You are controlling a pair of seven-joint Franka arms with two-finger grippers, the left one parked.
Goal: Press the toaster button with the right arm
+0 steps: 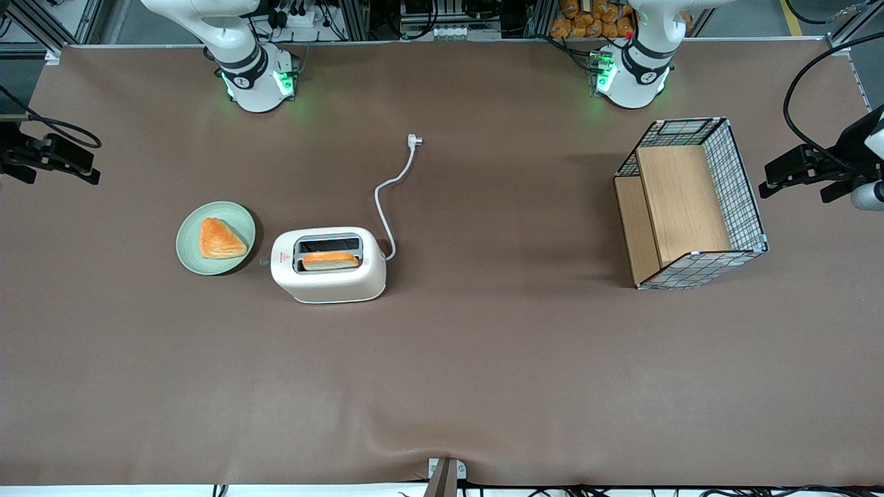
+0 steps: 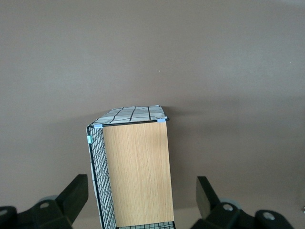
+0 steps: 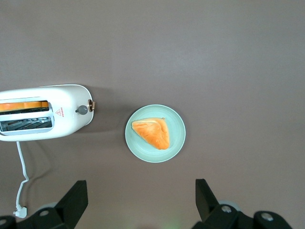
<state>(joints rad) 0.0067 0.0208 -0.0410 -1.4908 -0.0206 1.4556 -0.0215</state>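
The big brown matte surface carries everything here, smooth with a few soft wrinkles near the edge closest to the front camera. Largest item on it is the wire-grid basket with wooden panels, sitting toward the parked arm's end.

The cream-white rounded two-slot toaster sits well in from the edges, toward the working arm's end, glossy plastic, long axis running along the length of the surface. One slot holds a slice of golden toast. Its white cord snakes off toward the robot bases.

The pale green round plate with a triangular orange pastry sits just beside the toaster's short end.

The right arm's black two-finger gripper hangs high above the plate, jaws spread wide and holding nothing. The key bit: the small round grey button pokes out of the toaster's short end facing the plate, so the gripper probably has to drop and shift sideways from the plate toward that end.
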